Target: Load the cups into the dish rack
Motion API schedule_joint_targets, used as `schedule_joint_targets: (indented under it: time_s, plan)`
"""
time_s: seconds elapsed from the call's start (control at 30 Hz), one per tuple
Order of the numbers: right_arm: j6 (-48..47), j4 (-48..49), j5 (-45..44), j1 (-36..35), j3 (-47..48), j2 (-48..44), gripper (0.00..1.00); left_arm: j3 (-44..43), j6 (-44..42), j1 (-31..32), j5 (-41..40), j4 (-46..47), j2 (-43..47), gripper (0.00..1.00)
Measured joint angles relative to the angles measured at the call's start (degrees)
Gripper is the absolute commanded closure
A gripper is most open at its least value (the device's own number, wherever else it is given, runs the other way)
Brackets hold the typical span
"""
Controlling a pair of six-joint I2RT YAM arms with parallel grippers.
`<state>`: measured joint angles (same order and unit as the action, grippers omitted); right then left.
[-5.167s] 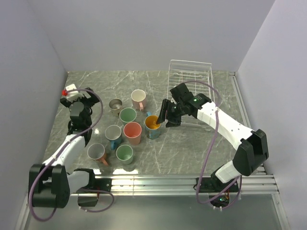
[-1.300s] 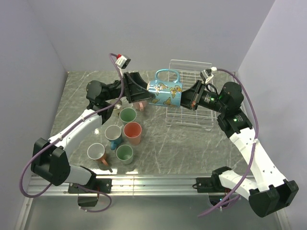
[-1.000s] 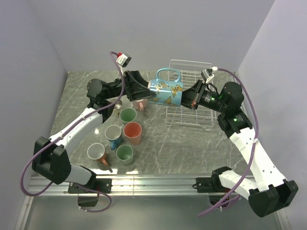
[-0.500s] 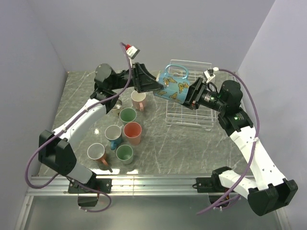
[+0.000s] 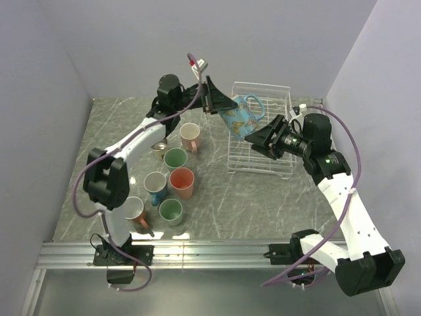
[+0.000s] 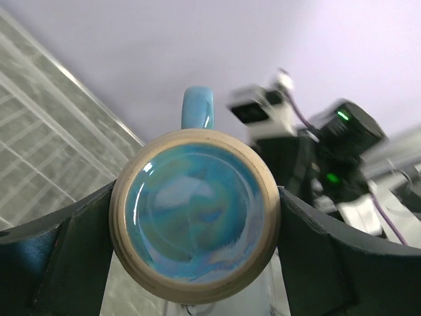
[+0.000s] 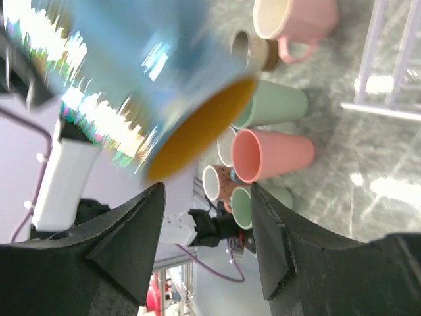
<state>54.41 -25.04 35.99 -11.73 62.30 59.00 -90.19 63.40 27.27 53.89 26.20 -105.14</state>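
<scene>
My left gripper (image 5: 225, 105) is shut on the base of a blue butterfly-patterned cup (image 5: 241, 116) with an orange inside, held in the air over the left end of the white wire dish rack (image 5: 271, 141). In the left wrist view the cup's base (image 6: 195, 210) fills the gap between the fingers (image 6: 66, 263). My right gripper (image 5: 261, 139) is open and empty, just below and right of the cup. In the right wrist view the cup (image 7: 164, 85) is blurred, above the open jaws. Several other cups stand on the table left of the rack.
On the table stand a pink cup (image 5: 190, 135), a metallic cup (image 5: 158, 145), a green cup (image 5: 175, 158), a salmon cup (image 5: 181, 182), a grey cup (image 5: 155, 184), a second green cup (image 5: 170, 210) and an orange cup (image 5: 133, 210). The walls stand close behind the rack.
The right gripper has let go of the blue cup and drawn back, open. The left gripper now holds it alone and has reached right to take it, over the rack.
</scene>
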Motion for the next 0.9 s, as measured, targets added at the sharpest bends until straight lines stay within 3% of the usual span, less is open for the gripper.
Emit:
schedule_joint_targets:
  time_s: [0.23,0.5,0.73,0.9]
  plan:
    - [-1.42,-0.94,0.39,0.87,0.13,0.33,0.38,-9.22,-4.52,0.66,-4.96,-5.88,-12.92,1.0]
    - [-2.69,-1.22,0.02,3.37,3.65,10.6,0.41,-14.6,-8.55,2.97,-8.13,-13.86,-20.33,1.0]
    - [-4.5,-3.3,-1.44,4.0,3.65,10.36,0.42,-27.89,-19.93,5.57,-16.26,-27.54,-24.9,1.0]
    - [-6.84,-6.75,-4.04,4.42,3.96,7.52,0.42,-28.96,-29.16,8.39,-25.33,-34.77,-24.74,1.0]
